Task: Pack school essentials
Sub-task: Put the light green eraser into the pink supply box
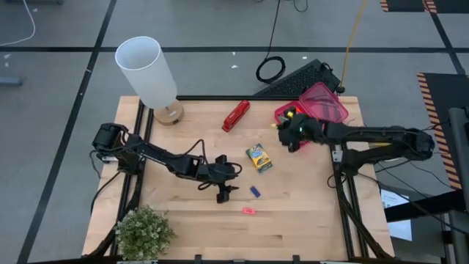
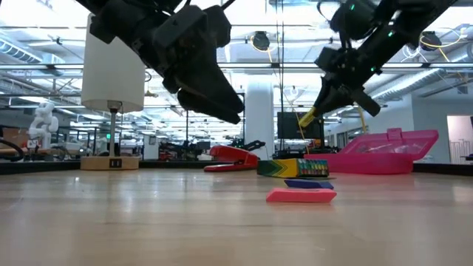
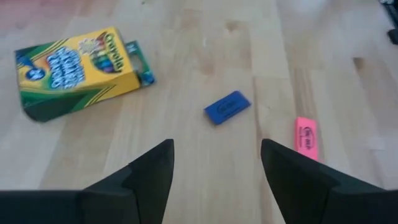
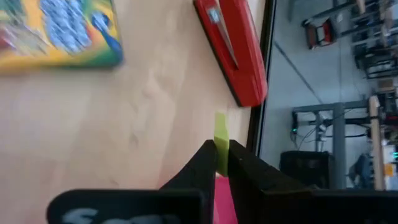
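My left gripper (image 1: pixel 223 193) hovers open over the table's middle. A blue eraser (image 3: pixel 227 106) lies on the wood just beyond its fingertips, and a pink eraser (image 3: pixel 305 137) lies a little farther toward the near edge. The green-yellow crayon box (image 1: pixel 259 158) lies flat between the two arms. My right gripper (image 1: pixel 284 133) hangs beside the open pink box (image 1: pixel 316 105), shut on a thin yellow-green stick (image 4: pixel 221 129), well above the table in the low view. My right gripper pinches the thin stick between its two fingers. The yellow-green end (image 4: pixel 221 127) juts out past the fingertips. The stick slants downward (image 2: pixel 307 116), clear of the table.
A red stapler (image 1: pixel 236 115) lies at the far middle. A white lamp (image 1: pixel 150 73) stands at the far left corner and a small green plant (image 1: pixel 144 232) at the near left corner. Bare wood lies toward the near right.
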You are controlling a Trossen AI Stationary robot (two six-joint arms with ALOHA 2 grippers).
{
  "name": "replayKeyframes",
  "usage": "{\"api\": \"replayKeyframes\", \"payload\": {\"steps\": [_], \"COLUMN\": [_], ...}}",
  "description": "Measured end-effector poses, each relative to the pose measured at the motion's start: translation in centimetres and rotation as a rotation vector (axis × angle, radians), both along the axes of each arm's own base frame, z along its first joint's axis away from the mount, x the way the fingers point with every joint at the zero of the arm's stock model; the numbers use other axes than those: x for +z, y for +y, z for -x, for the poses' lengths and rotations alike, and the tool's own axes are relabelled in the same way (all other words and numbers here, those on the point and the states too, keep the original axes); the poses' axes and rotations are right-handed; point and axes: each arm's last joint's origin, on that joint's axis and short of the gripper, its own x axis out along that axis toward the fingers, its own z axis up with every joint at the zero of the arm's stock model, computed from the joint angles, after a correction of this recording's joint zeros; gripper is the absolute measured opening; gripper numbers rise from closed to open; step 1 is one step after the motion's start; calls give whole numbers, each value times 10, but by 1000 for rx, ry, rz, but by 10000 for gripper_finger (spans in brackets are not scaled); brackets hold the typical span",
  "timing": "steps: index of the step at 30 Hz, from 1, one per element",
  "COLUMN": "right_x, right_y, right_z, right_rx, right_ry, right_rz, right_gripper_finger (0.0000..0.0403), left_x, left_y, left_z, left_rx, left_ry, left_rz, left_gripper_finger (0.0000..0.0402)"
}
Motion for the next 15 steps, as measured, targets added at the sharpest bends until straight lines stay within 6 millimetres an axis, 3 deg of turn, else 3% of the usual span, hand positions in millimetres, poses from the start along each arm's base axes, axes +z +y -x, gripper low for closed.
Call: {"api": "replayKeyframes", "payload": {"steps": [9, 15], "right_x": [-2, -20], "right_y": [-52, -60], "right_z": [25, 40], "right_rx": [-74, -121], "right_ry": [-20, 25], "right_rz": [-84, -109], "right_gripper_finger": [23, 22], "left_x": [4, 6], "left_y": [-11, -16], "left_z": [-1, -1], "left_rx": [-38, -55], "left_ry": [-54, -79], "left_rz": [14, 18], "left_gripper_finger": [241, 241]}}
